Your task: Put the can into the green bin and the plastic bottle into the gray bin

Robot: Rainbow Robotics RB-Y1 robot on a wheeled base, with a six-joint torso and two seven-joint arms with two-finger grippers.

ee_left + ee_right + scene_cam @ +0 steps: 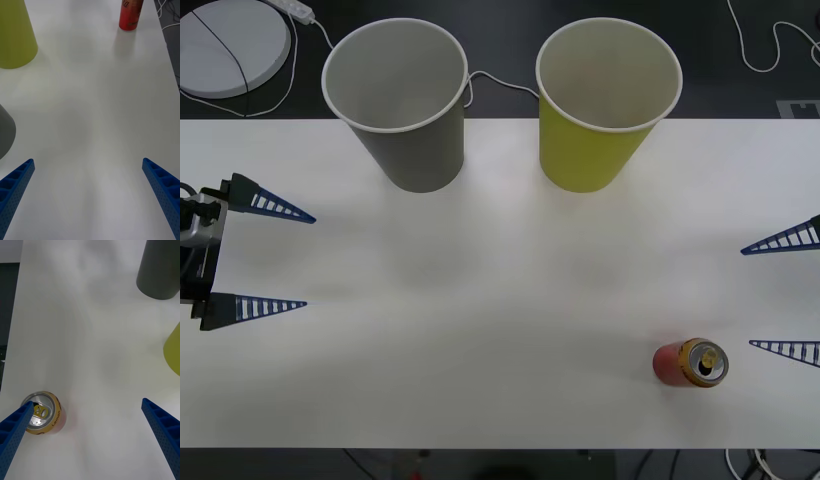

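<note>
The can is small and red with a gold top and stands upright near the table's front right. My right gripper is open just right of the can and slightly behind it. In the right wrist view one finger overlaps the can. The gray bin and the green bin stand upright side by side at the back, gray on the left. My left gripper is open at the table's left edge, holding nothing. The plastic bottle is out of view.
The white table is bare between the bins and the front edge. Behind it on the dark floor lie a round white disc and white cables.
</note>
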